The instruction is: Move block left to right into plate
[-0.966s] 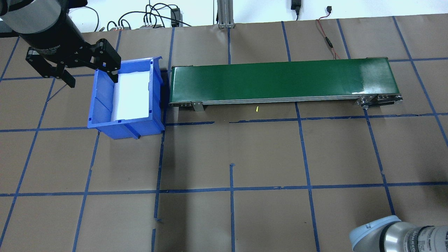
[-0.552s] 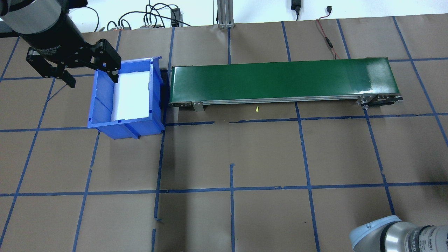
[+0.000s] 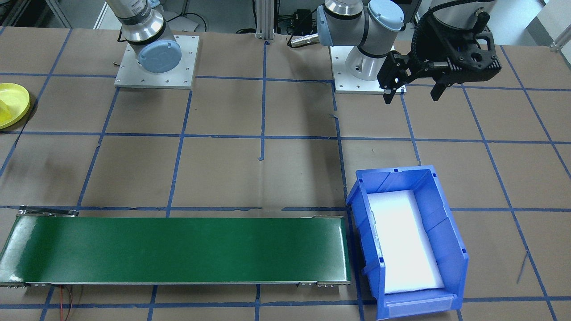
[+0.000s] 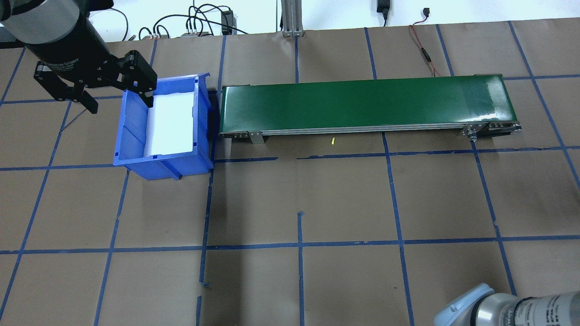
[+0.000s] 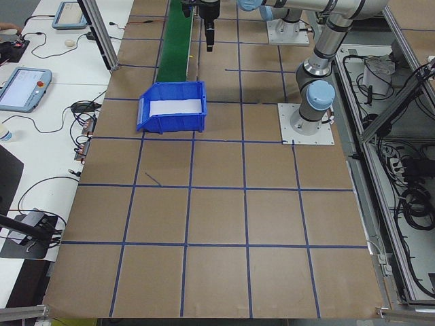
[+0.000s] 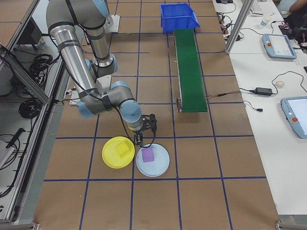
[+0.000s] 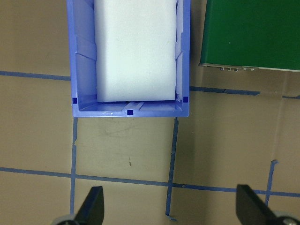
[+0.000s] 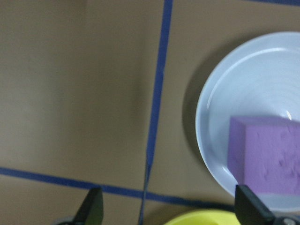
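A yellow block (image 6: 120, 149) sits in the yellow plate (image 6: 109, 160) on the tabletop (image 6: 158, 120), seen best from the exterior right camera, and just beside that plate lies a pale blue plate (image 6: 159, 167) with a purple block (image 6: 147, 155) resting in it. The two plates look to be touching at their rims, though the side view is too small to be sure. The right gripper (image 6: 140, 139) hangs low over the spot where the plates meet, and its wrist camera shows the jaws spread wide with nothing between them, the purple block (image 8: 262, 152) and pale blue plate (image 8: 220, 108) off to one side and a sliver of the yellow plate (image 8: 201, 219) at the bottom edge. In the front-facing view the yellow plate (image 3: 15, 104) peeks in at the edge. Over at the other end, the left gripper (image 4: 118, 103) hovers high near the blue bin (image 4: 131, 140), jaws spread and empty, one finger overlapping the bin's rim in the overhead view. The bin holds a white foam pad (image 4: 171, 122) and stands just beside the end of the green conveyor belt (image 4: 362, 104), well apart from the plates. A red wire (image 4: 421, 50) runs up to the belt's long back side, and a tiny yellow scrap (image 4: 332, 141) lies on the brown paper by the belt.
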Robot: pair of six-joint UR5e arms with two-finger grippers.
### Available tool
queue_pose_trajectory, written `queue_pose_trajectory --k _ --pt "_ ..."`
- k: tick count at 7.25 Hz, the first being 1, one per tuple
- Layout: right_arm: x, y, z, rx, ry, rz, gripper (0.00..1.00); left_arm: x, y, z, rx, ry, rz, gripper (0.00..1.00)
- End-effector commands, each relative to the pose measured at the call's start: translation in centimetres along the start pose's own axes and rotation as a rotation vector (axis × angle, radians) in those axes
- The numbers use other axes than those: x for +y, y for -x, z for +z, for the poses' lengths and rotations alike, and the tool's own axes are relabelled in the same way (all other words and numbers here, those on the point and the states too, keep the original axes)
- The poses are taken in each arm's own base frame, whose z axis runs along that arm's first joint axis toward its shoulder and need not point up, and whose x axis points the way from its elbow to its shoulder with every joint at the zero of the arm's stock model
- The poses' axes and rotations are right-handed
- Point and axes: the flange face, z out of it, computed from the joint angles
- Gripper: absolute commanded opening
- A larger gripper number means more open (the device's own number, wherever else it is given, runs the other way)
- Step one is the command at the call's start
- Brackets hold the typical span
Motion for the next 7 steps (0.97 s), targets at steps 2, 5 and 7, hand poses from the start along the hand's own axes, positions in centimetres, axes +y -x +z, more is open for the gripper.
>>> queue_pose_trajectory --k 2,5,7 --pt "-13.5 15.1 -1.5 -0.002 0.019 0.034 1.00 0.0 0.0 0.1 0.000 0.002 0.000 1.00" --pt "-19.2 30.9 -8.5 0.025 0.061 0.188 1.00 0.0 0.0 0.2 0.000 0.004 0.000 1.00" --pt "-20.4 39.0 -11.1 0.034 0.038 0.215 1.00 0.0 0.0 0.2 0.000 0.002 0.000 1.00"
